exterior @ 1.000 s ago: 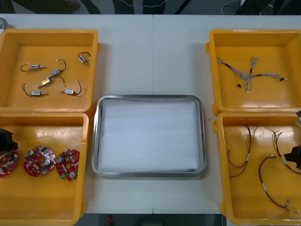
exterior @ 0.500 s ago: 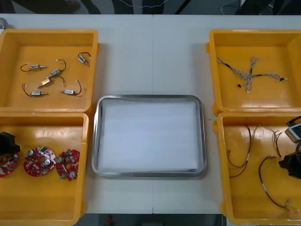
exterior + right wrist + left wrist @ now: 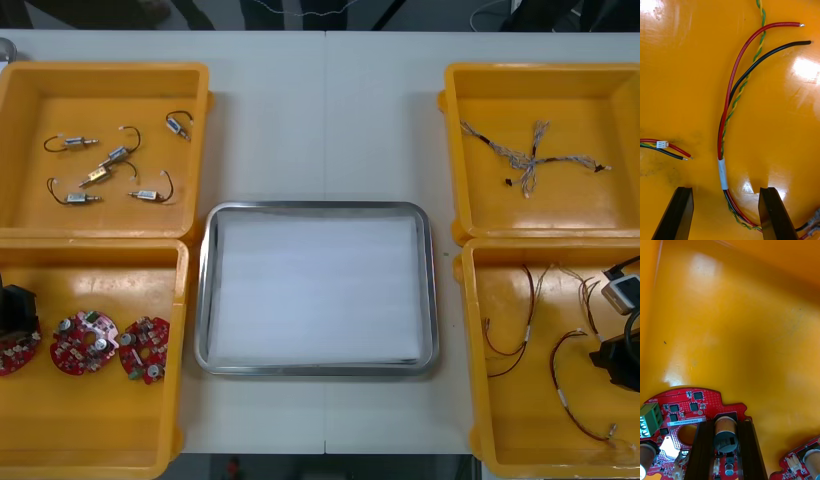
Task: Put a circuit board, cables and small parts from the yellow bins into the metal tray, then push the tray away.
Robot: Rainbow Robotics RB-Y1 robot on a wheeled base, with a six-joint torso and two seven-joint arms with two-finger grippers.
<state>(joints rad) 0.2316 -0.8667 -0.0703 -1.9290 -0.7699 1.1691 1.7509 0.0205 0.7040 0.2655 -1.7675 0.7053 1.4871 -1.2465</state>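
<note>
Circuit board [image 3: 696, 405], round and red, lies on the floor of a yellow bin [image 3: 100, 420] right under the left gripper [image 3: 725, 423]. Its two black fingers [image 3: 703, 450] stand close together with a small metal can [image 3: 725, 433] on the board caught between them, so the jaws look clenched on the board, though contact at the pads is hard to be sure of. A green connector [image 3: 650, 419] sits on the board's edge to one side of the fingers, and a second board [image 3: 805, 461] shows on the other side, apart from the first. Across the table [image 3: 320, 100], the right gripper [image 3: 726, 189] hangs low in a second yellow bin [image 3: 520, 440] with its jaws spread wide. A cable [image 3: 723, 172] of red, black and twisted green-yellow strands, bound by a white sleeve, runs up between the two fingers, touching neither. A shorter cable end [image 3: 662, 145] with a white plug lies just outside one finger. The metal tray [image 3: 318, 209], white inside, sits between the bins, well away from both grippers
</note>
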